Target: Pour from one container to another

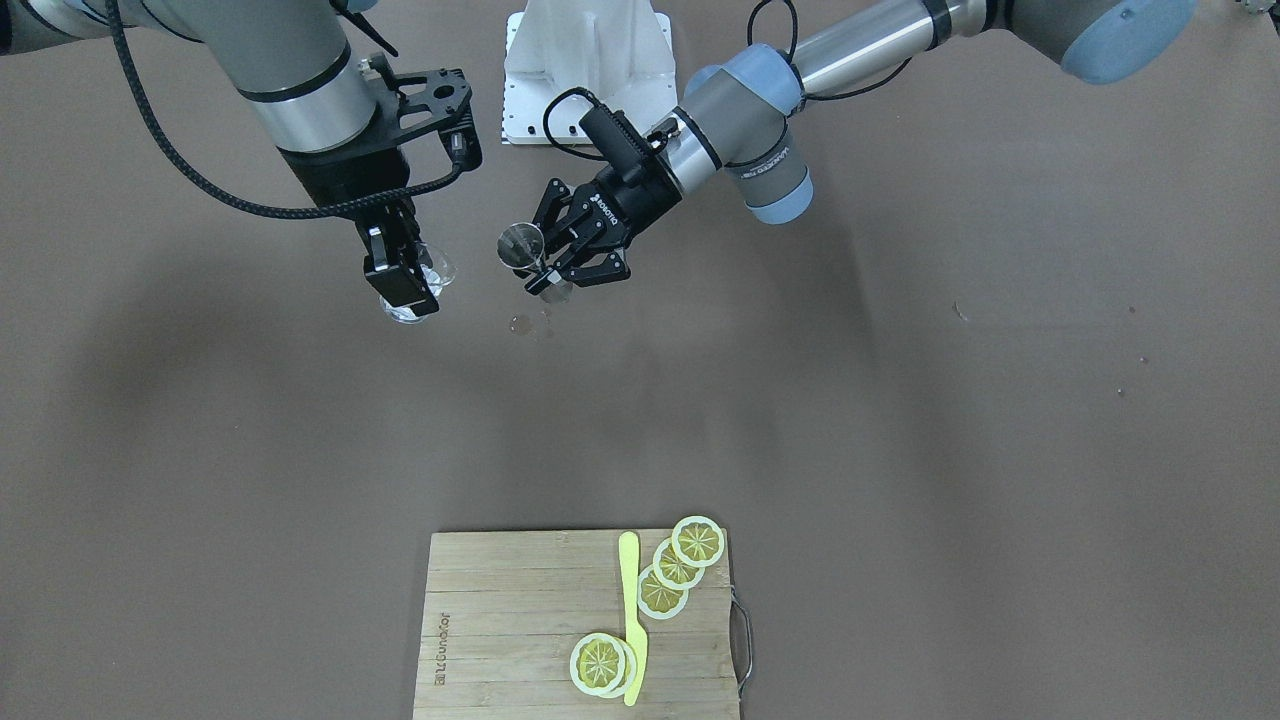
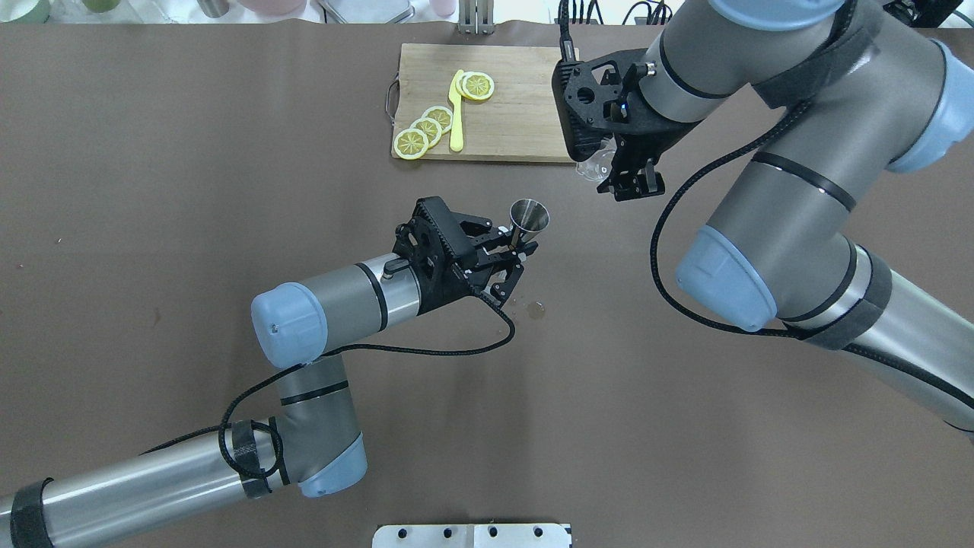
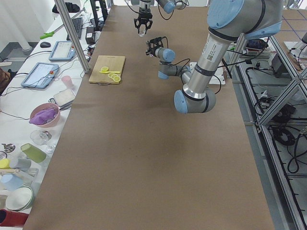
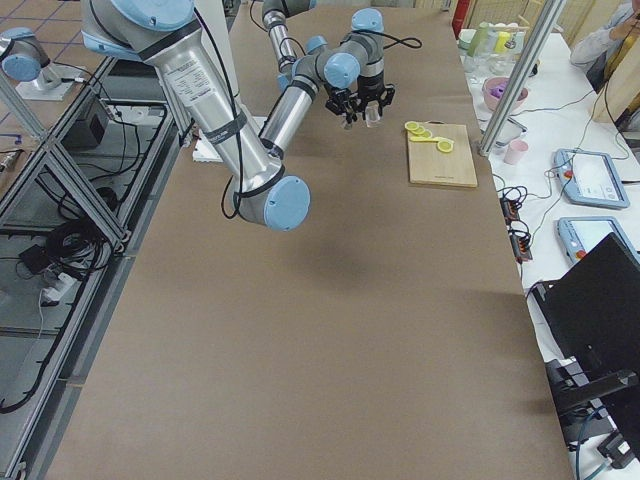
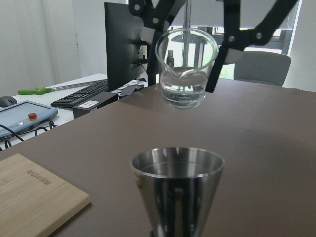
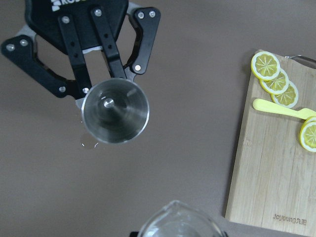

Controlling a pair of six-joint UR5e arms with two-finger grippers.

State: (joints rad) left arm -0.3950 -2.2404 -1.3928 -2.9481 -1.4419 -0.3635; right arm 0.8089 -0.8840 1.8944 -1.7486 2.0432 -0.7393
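The grey steel jigger point(image 2: 529, 216) stands upright, mouth up, with my left gripper point(image 2: 519, 248) shut on its narrow waist; it looks empty in the right wrist view point(image 6: 115, 111). To its right and further away hangs the clear glass cup point(image 5: 186, 74), upright with a little clear liquid in it. My right gripper point(image 2: 628, 181) is shut on the cup from above. The cup point(image 1: 420, 288) is higher than the jigger point(image 1: 521, 243) and apart from it, lip turned toward the jigger.
A bamboo cutting board point(image 2: 517, 99) with lemon slices point(image 2: 426, 129) and a yellow knife point(image 2: 456, 114) lies at the far side, close to the right gripper. A few drops point(image 2: 536, 308) wet the brown table below the jigger.
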